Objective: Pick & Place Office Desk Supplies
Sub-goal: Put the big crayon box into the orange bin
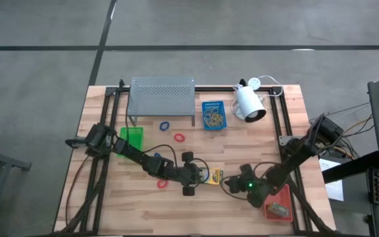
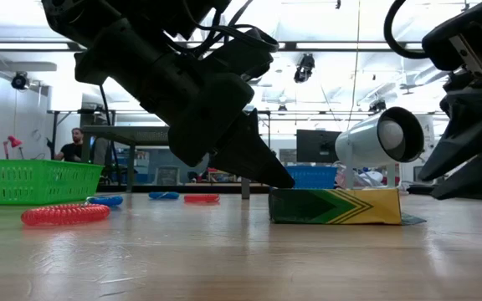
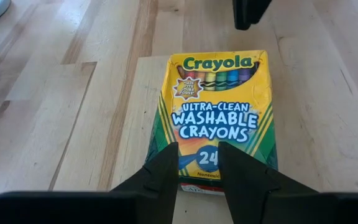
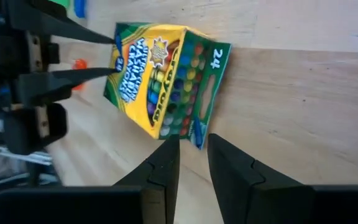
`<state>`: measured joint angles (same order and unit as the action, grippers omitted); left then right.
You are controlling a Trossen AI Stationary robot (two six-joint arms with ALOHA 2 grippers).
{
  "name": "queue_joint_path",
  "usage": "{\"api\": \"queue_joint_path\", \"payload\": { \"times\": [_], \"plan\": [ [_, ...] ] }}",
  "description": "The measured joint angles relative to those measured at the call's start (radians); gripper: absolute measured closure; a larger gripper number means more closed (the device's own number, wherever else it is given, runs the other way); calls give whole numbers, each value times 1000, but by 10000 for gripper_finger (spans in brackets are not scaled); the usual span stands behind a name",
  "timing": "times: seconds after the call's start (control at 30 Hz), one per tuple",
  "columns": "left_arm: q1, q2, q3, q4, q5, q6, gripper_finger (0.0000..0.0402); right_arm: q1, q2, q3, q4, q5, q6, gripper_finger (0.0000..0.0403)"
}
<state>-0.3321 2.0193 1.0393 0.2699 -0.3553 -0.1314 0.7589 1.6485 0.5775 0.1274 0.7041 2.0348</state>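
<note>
The left claw (image 1: 201, 176) rests at one end of the crayon box (image 1: 214, 176), its fingers (image 3: 160, 177) partly open over the box edge, gripping nothing. The box lies flat near the desk's (image 1: 176, 210) middle. The right claw (image 1: 231, 185) hovers just beside the opposite end, narrowly open and empty.

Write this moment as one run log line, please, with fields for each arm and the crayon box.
left gripper: jaws open, at one end of crayon box | right gripper: jaws open, near its other end | crayon box: flat on table, not lifted
</note>
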Motion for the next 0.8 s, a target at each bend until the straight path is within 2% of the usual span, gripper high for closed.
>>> {"api": "queue_joint_path", "payload": {
  "times": [0.23,0.8],
  "plan": [
    [0,0,0,-2,0,0,285,-43,-72,-58,30,-5,-95,321],
    [0,0,0,-12,0,0,285,-46,-49,-41,29,-73,-120,321]
  ]
}}
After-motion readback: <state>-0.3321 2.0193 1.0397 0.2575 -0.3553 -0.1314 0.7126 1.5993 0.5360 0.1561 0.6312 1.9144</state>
